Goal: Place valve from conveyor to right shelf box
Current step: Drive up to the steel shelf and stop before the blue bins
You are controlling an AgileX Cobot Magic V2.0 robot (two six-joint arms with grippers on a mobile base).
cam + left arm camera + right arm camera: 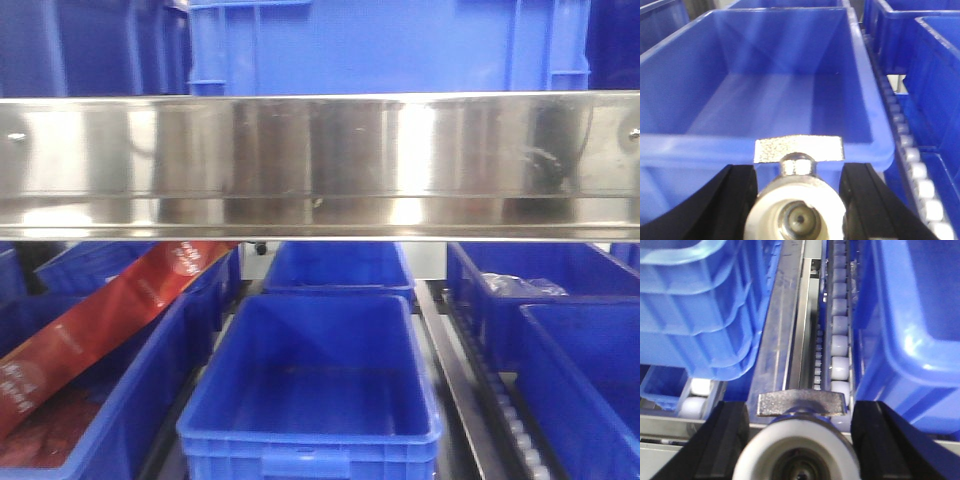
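The right shelf box [910, 315] stands just right of the roller rail [839, 347]. Over that rail hangs our right gripper [800, 432], holding no valve; left of it, our left gripper [799, 187] holds none either. Once we hold a valve, we should clear the box's rim, then release low.

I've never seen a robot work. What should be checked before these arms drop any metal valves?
1. Left end effector grips a valve: not ok; it holds none.
2. The blue box ahead of it is empty: ok.
3. Left end effector is past that box's near rim: cannot tell; they overlap in the left wrist view.
4. Right end effector grips a valve: not ok; it holds none.
5. Right end effector is lined up with a box: not ok; the roller track lies ahead instead.
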